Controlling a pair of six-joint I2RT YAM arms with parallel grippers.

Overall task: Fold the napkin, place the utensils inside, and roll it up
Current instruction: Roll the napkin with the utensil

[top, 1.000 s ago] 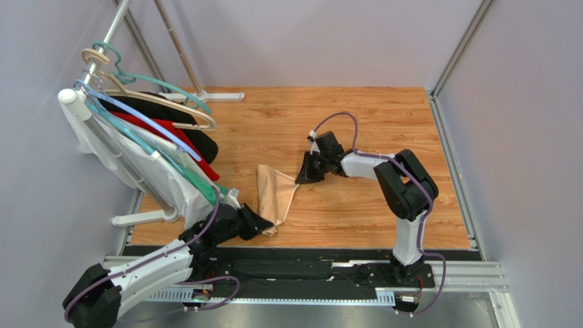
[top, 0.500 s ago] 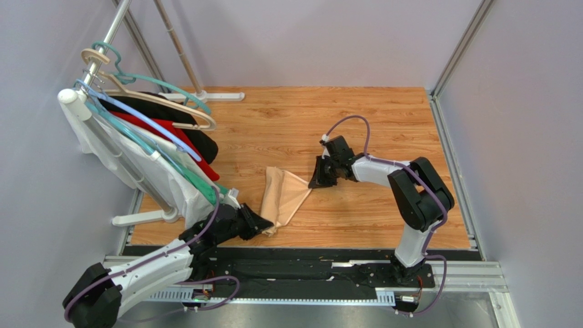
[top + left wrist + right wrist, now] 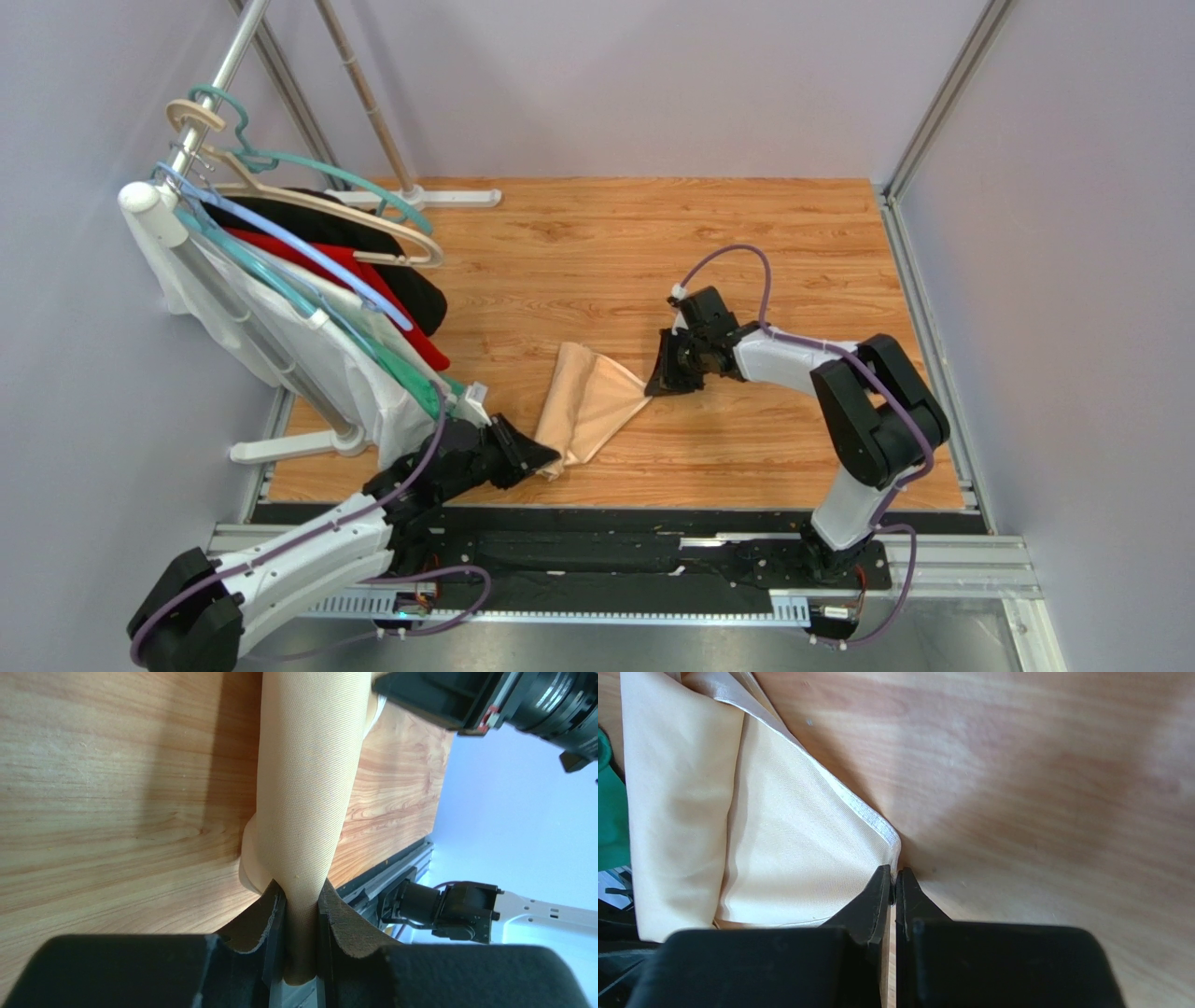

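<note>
The napkin (image 3: 596, 403) lies bunched on the wooden table (image 3: 701, 252), left of centre toward the near edge, strung between both arms. The left gripper (image 3: 300, 910) is clamped on its near-left end; the right gripper (image 3: 894, 882) pinches the right corner with its very tips. Draw the two ends apart low and evenly, since that tip pinch looks slight, until the cloth lies flat for folding. No utensils are visible.

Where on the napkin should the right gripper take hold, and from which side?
The napkin's hemmed corner, from the right, low over the table: that point juts toward the right gripper, flat and thin. The left gripper pins the opposite, bunched end.
</note>
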